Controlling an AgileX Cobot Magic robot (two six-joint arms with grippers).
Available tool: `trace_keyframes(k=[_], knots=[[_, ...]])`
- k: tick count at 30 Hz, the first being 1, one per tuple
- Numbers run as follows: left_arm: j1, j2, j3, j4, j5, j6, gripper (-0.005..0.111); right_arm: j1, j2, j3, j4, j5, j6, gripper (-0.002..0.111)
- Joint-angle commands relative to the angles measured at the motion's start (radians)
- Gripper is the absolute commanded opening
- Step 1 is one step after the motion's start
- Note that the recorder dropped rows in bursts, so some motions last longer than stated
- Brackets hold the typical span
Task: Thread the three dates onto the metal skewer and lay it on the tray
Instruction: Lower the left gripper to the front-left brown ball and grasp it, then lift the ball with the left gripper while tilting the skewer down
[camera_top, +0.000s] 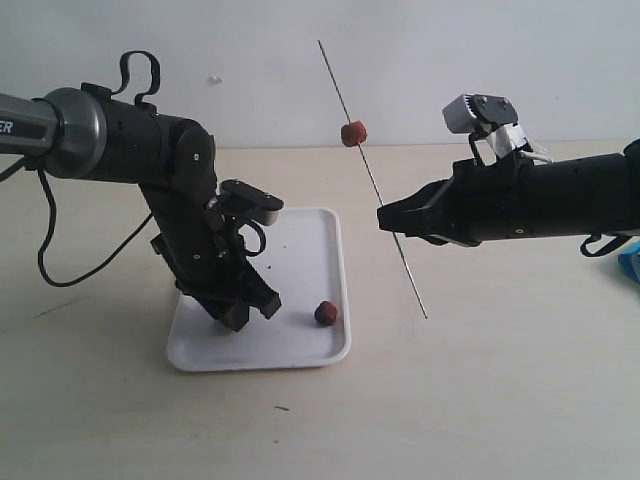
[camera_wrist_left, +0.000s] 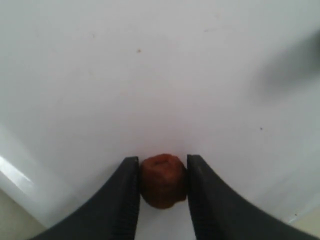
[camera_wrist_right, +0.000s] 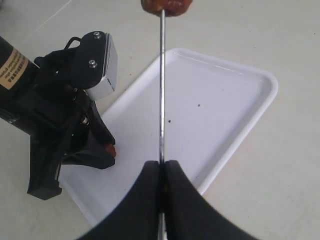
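**Black pads on a wrinkled date, steel rod held aloft**

Closest up, my left gripper (camera_wrist_left: 162, 162) has its two blunt, angular black fingers (camera_wrist_left: 125, 200) pinching a small, round, wrinkled reddish-brown date (camera_wrist_left: 163, 181). The pads touch both its sides over the flat, glossy white rectangular tray (camera_wrist_left: 150, 75) with rounded corners and a shallow rim. My right gripper (camera_wrist_right: 161, 170) has its fingers pressed together on the thin, straight grey metal skewer (camera_wrist_right: 161, 90), which slants through the air beside the tray. A second shrivelled date (camera_top: 353, 133) sits speared high on that rod, above my grip. A third, darker date (camera_top: 326, 312) lies loose on the tray, near my left fingers. Underneath is a matte beige table (camera_top: 480, 380).
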Motion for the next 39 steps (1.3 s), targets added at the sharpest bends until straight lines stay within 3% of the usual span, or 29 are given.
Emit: trace_keyframes(k=[1,30,39], knots=[[-0.005,0.001,0.004,-0.001,0.012,-0.007,0.032,-0.004,-0.011,0.004,0.007,0.016,-0.009,0.0],[0.008,-0.03,0.0,-0.044,-0.01,-0.009,0.032,-0.004,-0.011,0.004,-0.141,0.016,0.155,0.0],[0.08,-0.055,0.0,-0.307,-0.04,0.106,0.032,-0.004,-0.011,0.004,-0.298,0.048,0.359,0.0]])
